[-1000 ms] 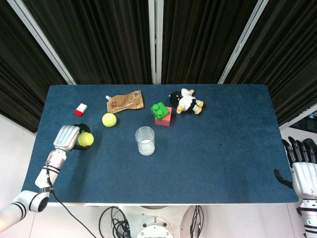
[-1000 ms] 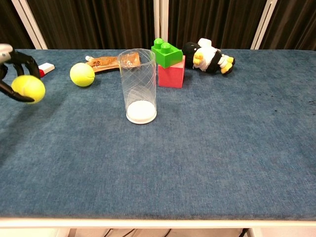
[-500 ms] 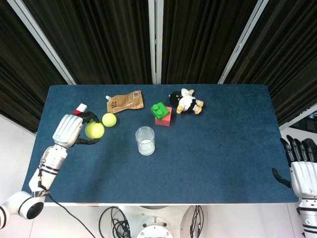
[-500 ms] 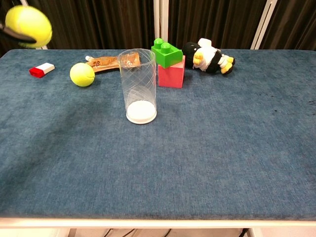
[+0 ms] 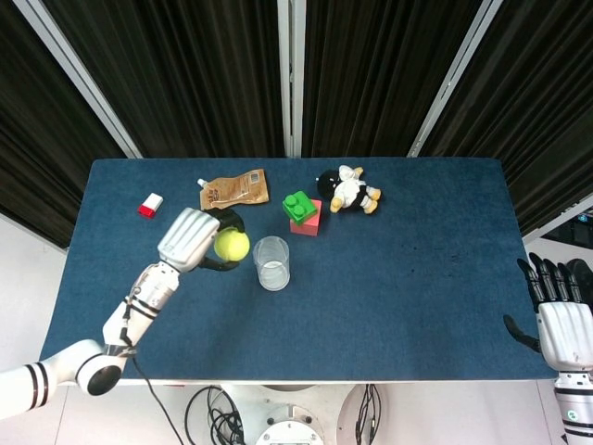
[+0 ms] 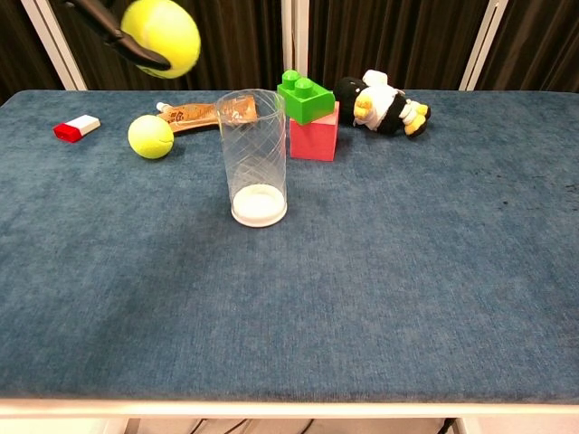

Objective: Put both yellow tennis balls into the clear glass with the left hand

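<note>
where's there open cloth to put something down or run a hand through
Bare cloth runs along the table's near edge and over the half beside the idle right hand. The far strip is crowded: eraser, second tennis ball, pouch, blocks, plush. The glass stands mid-table, beside the left hand gripping a ball.

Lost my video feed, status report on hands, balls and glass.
Left hand holds one tennis ball raised beside the clear glass. Right hand open, off the table edge. Second ball on table. Glass empty, path unobstructed.
</note>
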